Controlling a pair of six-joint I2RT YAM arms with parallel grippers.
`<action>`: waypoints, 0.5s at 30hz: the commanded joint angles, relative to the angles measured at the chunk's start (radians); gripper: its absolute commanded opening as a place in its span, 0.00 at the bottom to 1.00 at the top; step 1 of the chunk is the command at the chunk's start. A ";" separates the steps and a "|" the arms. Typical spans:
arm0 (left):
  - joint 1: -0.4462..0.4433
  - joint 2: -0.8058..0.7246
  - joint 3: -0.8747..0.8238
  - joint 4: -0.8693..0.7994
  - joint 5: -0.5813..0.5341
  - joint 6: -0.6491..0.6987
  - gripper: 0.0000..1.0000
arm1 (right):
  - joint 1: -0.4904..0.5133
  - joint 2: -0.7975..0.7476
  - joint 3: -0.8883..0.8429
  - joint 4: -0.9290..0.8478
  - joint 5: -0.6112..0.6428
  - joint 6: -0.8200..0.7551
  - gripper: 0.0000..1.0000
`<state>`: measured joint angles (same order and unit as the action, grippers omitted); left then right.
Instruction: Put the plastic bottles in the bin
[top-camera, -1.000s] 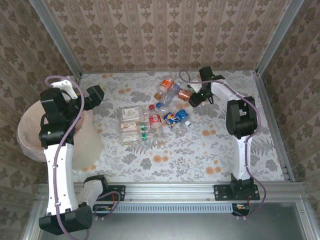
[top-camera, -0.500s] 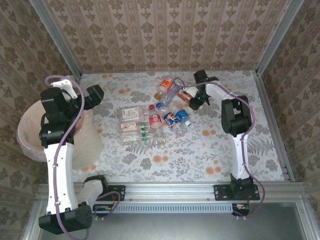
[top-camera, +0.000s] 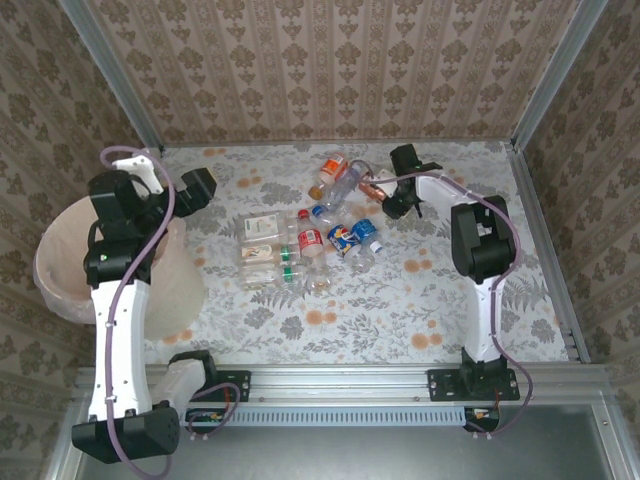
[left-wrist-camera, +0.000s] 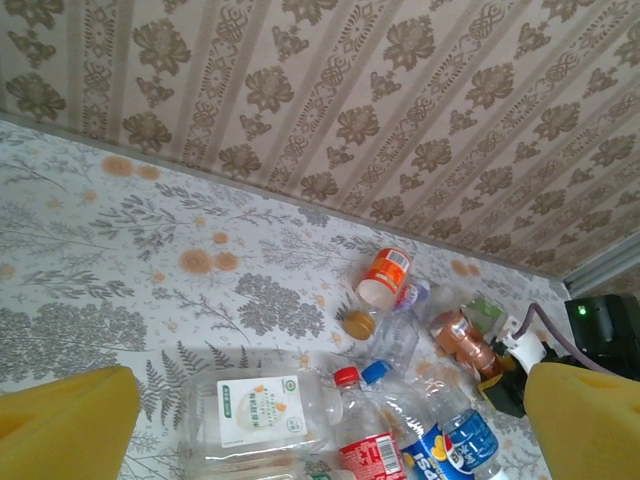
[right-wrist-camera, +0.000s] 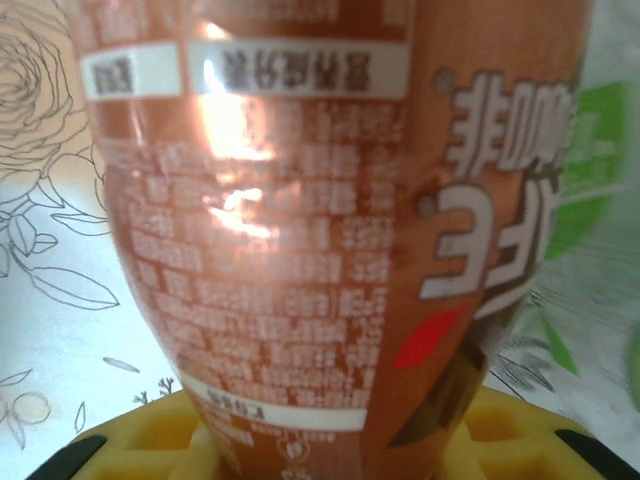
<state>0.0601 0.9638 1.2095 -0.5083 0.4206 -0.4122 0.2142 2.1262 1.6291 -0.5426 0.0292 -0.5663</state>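
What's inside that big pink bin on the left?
The bin shows pale pink lining on its left side, with no bottle visible there. The left arm crosses over it and covers the rest of the inside.

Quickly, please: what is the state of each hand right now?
Left hand: open, holding nothing.
Right hand: closed on a brown bottle.
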 joint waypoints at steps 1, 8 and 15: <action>-0.020 0.001 -0.027 0.110 0.089 -0.044 1.00 | 0.006 -0.119 -0.046 0.092 0.082 0.173 0.18; -0.105 0.080 -0.051 0.286 0.165 -0.126 1.00 | 0.014 -0.340 -0.261 0.261 -0.127 0.534 0.20; -0.263 0.229 -0.033 0.413 0.165 -0.155 1.00 | 0.020 -0.457 -0.495 0.626 -0.510 0.973 0.21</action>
<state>-0.1570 1.1526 1.1572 -0.2001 0.5579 -0.5327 0.2218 1.6989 1.2079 -0.1341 -0.2535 0.1329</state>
